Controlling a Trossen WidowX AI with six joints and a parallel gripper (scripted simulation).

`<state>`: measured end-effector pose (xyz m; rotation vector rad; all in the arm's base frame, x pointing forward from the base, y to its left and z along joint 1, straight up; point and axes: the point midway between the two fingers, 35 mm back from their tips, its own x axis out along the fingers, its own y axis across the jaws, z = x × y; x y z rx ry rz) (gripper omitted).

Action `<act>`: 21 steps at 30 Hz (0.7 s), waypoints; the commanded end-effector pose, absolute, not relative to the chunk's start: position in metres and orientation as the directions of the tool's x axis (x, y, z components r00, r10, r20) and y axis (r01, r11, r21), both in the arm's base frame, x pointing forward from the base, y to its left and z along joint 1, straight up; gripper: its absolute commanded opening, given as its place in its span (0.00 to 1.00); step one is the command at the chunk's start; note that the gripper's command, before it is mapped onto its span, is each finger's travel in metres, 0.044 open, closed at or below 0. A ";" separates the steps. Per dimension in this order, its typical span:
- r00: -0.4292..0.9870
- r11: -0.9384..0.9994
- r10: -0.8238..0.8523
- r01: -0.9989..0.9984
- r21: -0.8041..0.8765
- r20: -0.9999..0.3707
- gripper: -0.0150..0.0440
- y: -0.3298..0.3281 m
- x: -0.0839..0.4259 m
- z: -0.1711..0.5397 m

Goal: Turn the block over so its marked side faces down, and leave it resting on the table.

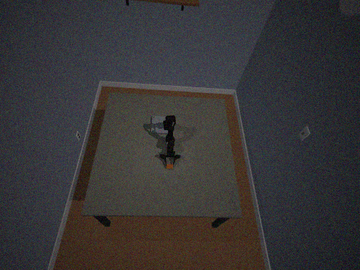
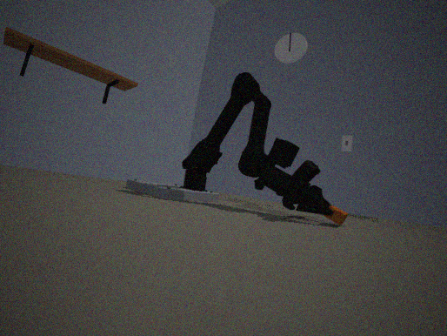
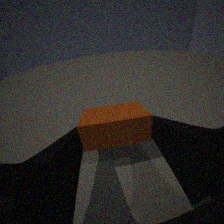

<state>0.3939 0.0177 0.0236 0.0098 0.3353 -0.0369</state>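
Note:
An orange block (image 1: 169,166) (image 2: 338,215) (image 3: 115,134) is held at the end of the arm, tilted, with its lower edge at or very near the table (image 1: 133,189) (image 2: 174,270) (image 3: 45,95). A pale grey area with shadows across it runs from the orange block back toward the wrist camera; it is the tabletop seen between the fingers, and the marked side can't be made out. My gripper (image 1: 169,162) (image 2: 332,211) (image 3: 114,125) is shut on the block, one black finger on each side, and slopes down and forward. The block's underside is hidden, and exact contact with the table is hard to tell.
The arm's pale base plate (image 1: 158,119) (image 2: 152,189) lies on the table behind the gripper. The table's front edge (image 1: 161,215) is some way beyond the block. A wooden shelf (image 2: 70,60) hangs on the wall. The light is dim and the pictures are grainy.

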 end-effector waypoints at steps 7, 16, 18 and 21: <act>0.944 0.999 -0.040 0.041 -0.002 -0.326 0.61 0.017 0.394 0.024; 0.944 0.999 -0.040 0.041 -0.002 -0.326 1.00 0.017 0.394 0.024; 0.944 0.999 -0.040 0.041 -0.002 -0.326 1.00 0.017 0.394 0.024; 0.944 0.999 -0.040 0.041 -0.002 -0.326 1.00 0.017 0.394 0.024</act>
